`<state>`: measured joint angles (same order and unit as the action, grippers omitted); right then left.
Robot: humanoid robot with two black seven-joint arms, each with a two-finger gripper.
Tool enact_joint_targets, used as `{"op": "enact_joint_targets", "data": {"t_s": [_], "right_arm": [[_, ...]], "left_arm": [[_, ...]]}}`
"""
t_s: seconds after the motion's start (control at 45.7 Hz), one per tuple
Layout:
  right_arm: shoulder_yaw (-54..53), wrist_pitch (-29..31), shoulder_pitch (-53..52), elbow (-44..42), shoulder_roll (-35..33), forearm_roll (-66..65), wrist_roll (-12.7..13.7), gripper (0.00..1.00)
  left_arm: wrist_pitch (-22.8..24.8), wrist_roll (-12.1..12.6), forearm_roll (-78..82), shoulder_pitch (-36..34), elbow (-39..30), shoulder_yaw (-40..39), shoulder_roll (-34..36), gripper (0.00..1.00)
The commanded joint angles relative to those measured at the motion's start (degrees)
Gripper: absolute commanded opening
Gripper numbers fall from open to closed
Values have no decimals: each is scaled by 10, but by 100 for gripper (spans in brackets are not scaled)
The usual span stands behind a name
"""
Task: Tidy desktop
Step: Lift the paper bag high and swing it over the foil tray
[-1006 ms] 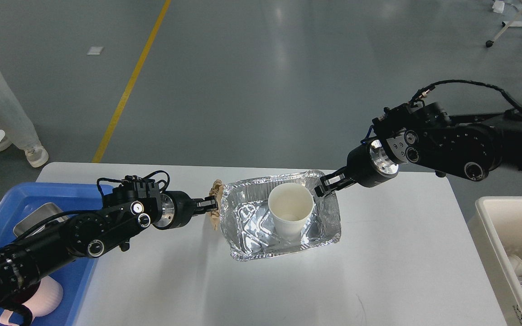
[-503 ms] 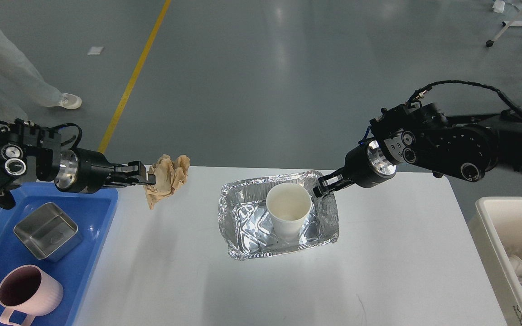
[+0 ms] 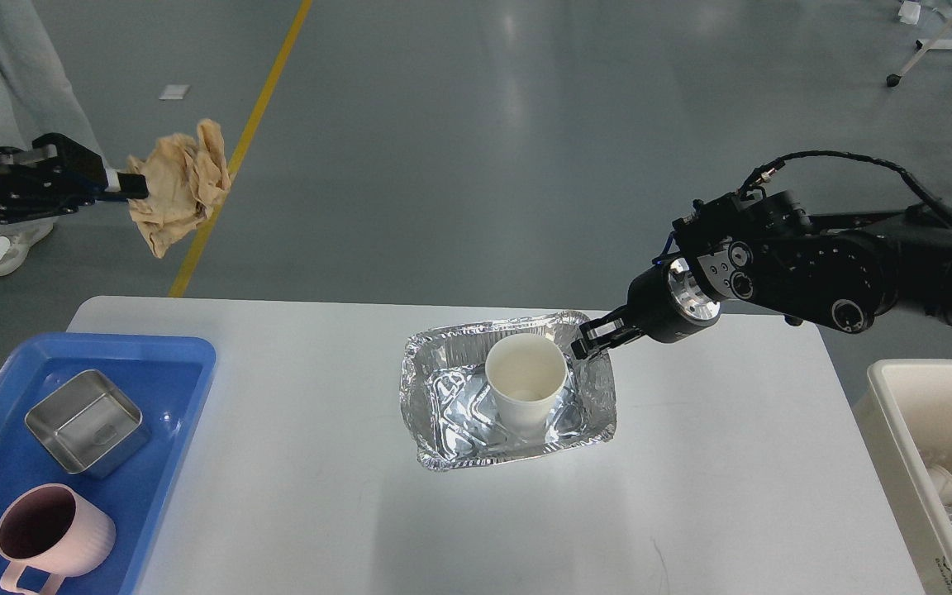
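The desktop [image 3: 294,496] is a wide whitish-grey top filling the lower part of the head view. A foil tray [image 3: 430,430] is held in the air above its middle with a white paper cup [image 3: 525,384] standing upright inside. My right gripper [image 3: 590,341] is shut on the foil tray's far right rim. High at the upper left, well above and beyond the desktop's far left corner, my left gripper [image 3: 127,183] is shut on a crumpled brown paper wad [image 3: 178,183] that hangs in the air.
A blue plastic tray [image 3: 187,364] at the left edge holds a square steel container [image 3: 86,421] and a pink mug [image 3: 53,533]. A white bin [image 3: 897,430] with bottles stands at the right. A person's legs [image 3: 5,58] stand at the upper left.
My left gripper has carried the brown paper wad up and to the left, from beside the foil tray to high above the floor. The right gripper keeps its hold on the tray rim.
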<state>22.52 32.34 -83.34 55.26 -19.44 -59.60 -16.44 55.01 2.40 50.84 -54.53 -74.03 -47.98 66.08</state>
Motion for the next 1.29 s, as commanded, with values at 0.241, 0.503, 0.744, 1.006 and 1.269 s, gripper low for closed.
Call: {"op": "enact_joint_targets", "data": {"t_s": [0.241,0.503,0.744,1.006,1.269], "right_arm": [[0,1,-5,-9,7,12,0,0],[0,6,-9,-21,17,26,0,0],[0,16,-11,-40,32,34,0,0],[0,25,-12,-60,46,44,0,0],[1,33,-12,-82,65,52,2,0]], "left_arm": [[0,0,-33,-40,-12,-3,16,1],[0,9,-22,-37,-7,30,-67,1],[0,20,20,-39,-2,78,-167,1],[0,27,27,-54,-3,119,-204,1],[0,26,27,-80,-7,144,-217,1]]}}
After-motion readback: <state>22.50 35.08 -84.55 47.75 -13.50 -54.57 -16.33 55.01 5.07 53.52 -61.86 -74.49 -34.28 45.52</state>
